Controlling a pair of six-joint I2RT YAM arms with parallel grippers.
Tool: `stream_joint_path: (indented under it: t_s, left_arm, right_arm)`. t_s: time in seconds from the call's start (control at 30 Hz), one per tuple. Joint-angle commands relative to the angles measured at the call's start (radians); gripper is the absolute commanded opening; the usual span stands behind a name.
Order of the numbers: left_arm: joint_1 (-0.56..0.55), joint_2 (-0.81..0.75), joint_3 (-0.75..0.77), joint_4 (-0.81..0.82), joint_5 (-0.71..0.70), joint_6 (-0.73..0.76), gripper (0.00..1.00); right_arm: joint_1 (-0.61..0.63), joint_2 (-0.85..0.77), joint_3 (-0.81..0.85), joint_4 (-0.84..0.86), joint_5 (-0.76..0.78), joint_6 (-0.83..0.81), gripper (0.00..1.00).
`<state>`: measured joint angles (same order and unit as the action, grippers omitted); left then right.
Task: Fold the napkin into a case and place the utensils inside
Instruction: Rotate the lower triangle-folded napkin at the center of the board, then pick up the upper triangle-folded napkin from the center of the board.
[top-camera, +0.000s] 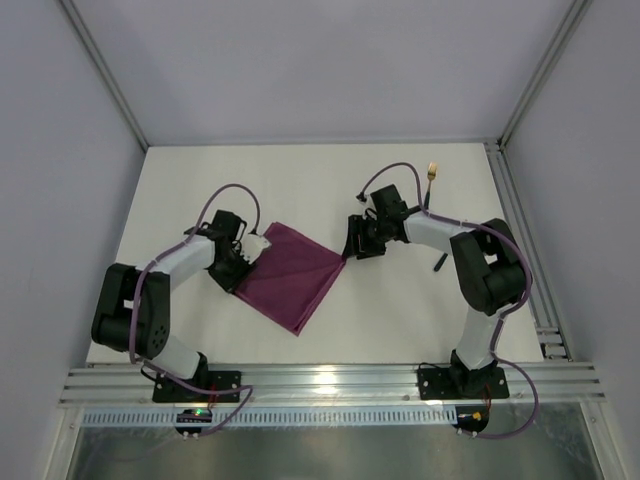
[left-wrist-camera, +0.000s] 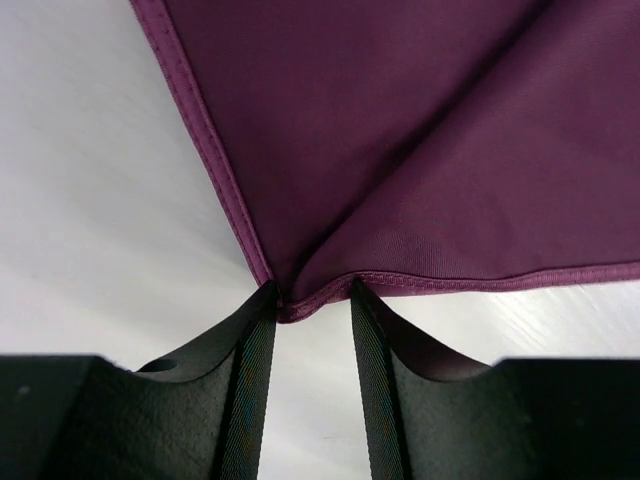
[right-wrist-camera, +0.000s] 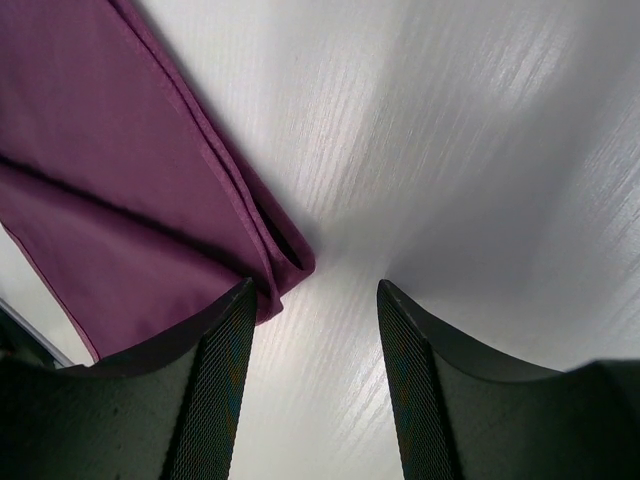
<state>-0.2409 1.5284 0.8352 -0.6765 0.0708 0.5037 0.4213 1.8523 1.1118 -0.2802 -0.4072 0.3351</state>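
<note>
Top external view: napkin (top-camera: 293, 275) lies folded on the worktop (top-camera: 200, 185), left tool (left-wrist-camera: 312, 298) straddling one corner, grip unclear, seemingly to steady the fold, right tool (right-wrist-camera: 315, 290) released beside the opposite corner

White tabletop (top-camera: 300, 170), pale grey walls (top-camera: 320, 60), aluminium rails (top-camera: 400, 378), perhaps overhead light.

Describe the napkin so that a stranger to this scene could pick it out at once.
Start at the middle of the white table. The napkin lies flat there, one corner at the left hand and the opposite corner beside the right hand. It is the only cloth and the only magenta-purple thing on the table.
</note>
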Motion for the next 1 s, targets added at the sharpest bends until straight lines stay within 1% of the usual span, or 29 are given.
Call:
stream_joint_path:
  t_s: [0.0, 0.13, 0.17, 0.3, 0.33, 0.4, 0.47, 0.5, 0.6, 0.63, 0.7, 0.73, 0.77, 0.8, 0.83, 0.9, 0.93, 0.97]
  left_arm:
    - [0.006, 0.088, 0.021, 0.172, -0.095, -0.01, 0.38]
    - [0.006, 0.15, 0.093, 0.235, -0.124, -0.014, 0.36]
    - [0.006, 0.16, 0.105, 0.273, -0.143, -0.007, 0.36]
    - [0.008, 0.263, 0.197, 0.365, -0.198, 0.03, 0.36]
    - [0.011, 0.283, 0.252, 0.374, -0.198, 0.042, 0.36]
    - [0.017, 0.331, 0.307, 0.359, -0.169, 0.058, 0.36]
    - [0.018, 0.337, 0.35, 0.345, -0.132, 0.074, 0.36]
    - [0.02, 0.317, 0.355, 0.315, -0.076, 0.099, 0.37]
    - [0.02, 0.245, 0.335, 0.243, 0.033, 0.14, 0.4]
    - [0.023, 0.18, 0.325, 0.174, 0.113, 0.154, 0.42]
    - [0.023, 0.113, 0.297, 0.083, 0.199, 0.192, 0.46]
    - [0.023, 0.084, 0.291, -0.022, 0.271, 0.228, 0.47]
    - [0.023, 0.032, 0.286, -0.072, 0.302, 0.242, 0.49]
    - [0.023, 0.013, 0.279, -0.119, 0.325, 0.252, 0.5]
    - [0.02, -0.003, 0.278, -0.205, 0.364, 0.263, 0.51]
    - [-0.004, -0.039, 0.256, -0.247, 0.371, 0.239, 0.52]
    - [-0.023, -0.053, 0.24, -0.241, 0.35, 0.204, 0.52]
    - [-0.073, -0.079, 0.219, -0.223, 0.318, 0.181, 0.53]
  right_arm:
    - [-0.003, -0.047, -0.009, 0.015, -0.008, -0.002, 0.56]
    - [-0.004, -0.082, -0.038, 0.027, -0.013, 0.008, 0.56]
    - [-0.004, -0.088, -0.047, 0.027, -0.015, 0.01, 0.56]
    - [-0.006, -0.123, -0.076, 0.044, -0.036, 0.044, 0.56]
    - [-0.006, -0.137, -0.09, 0.053, -0.044, 0.053, 0.56]
    - [-0.004, -0.152, -0.107, 0.067, -0.048, 0.07, 0.56]
    - [-0.004, -0.163, -0.13, 0.072, -0.047, 0.076, 0.56]
    - [-0.004, -0.171, -0.138, 0.07, -0.044, 0.076, 0.56]
    - [-0.004, -0.192, -0.15, 0.059, -0.036, 0.068, 0.56]
    - [-0.004, -0.196, -0.15, 0.056, -0.035, 0.065, 0.56]
    - [-0.006, -0.205, -0.145, 0.052, -0.03, 0.065, 0.56]
    - [-0.004, -0.205, -0.141, 0.044, -0.033, 0.064, 0.56]
    - [-0.004, -0.205, -0.132, 0.044, -0.033, 0.064, 0.56]
    - [-0.004, -0.203, -0.129, 0.041, -0.036, 0.065, 0.56]
    - [-0.004, -0.203, -0.127, 0.042, -0.036, 0.065, 0.55]
    - [-0.003, -0.206, -0.129, 0.045, -0.042, 0.071, 0.55]
    - [-0.004, -0.208, -0.129, 0.047, -0.045, 0.073, 0.55]
    - [-0.006, -0.208, -0.13, 0.046, -0.044, 0.071, 0.55]
